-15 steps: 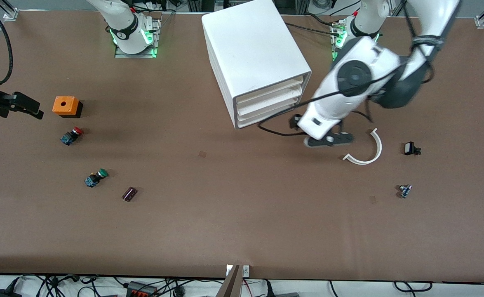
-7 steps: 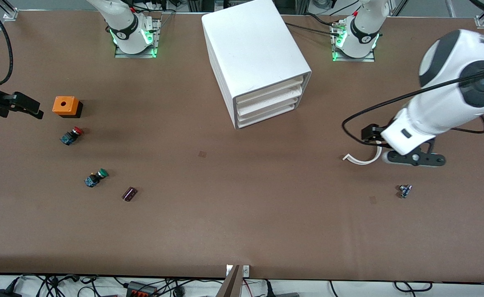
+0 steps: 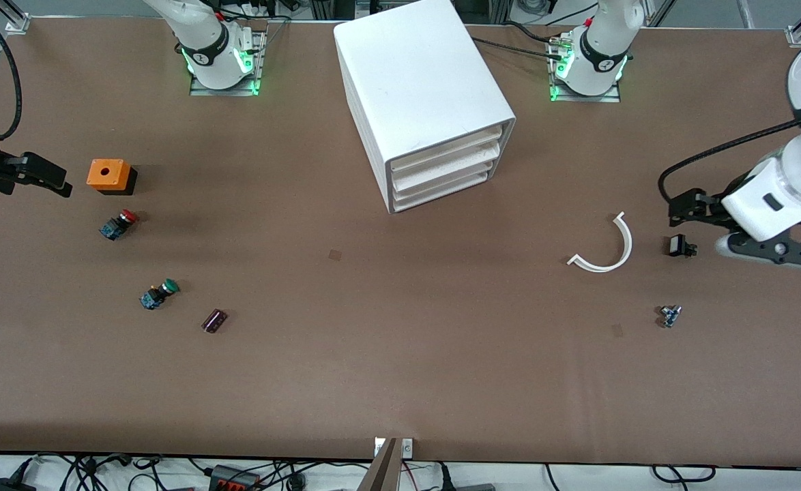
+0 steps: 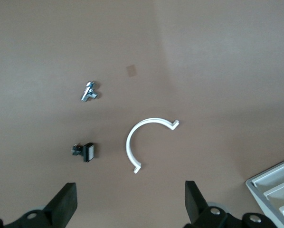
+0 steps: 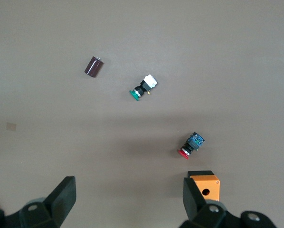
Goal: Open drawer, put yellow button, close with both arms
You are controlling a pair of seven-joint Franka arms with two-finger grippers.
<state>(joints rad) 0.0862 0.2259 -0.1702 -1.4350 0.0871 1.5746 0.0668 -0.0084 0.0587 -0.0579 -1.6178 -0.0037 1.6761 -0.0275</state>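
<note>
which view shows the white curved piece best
The left wrist view: the white curved piece sits mid-frame, unobstructed, both hooked ends visible. The front view shows it smaller, near the left arm's end of the table. The right wrist view misses it.

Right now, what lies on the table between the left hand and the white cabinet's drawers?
In the front view, a small black part and a white curved strip lie between the open left hand and the closed drawer; otherwise bare tabletop.

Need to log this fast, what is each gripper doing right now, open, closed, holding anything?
Left gripper: open, empty, above the table near the small black clip.
Right gripper: open, empty, over the orange box with a hole.
</note>
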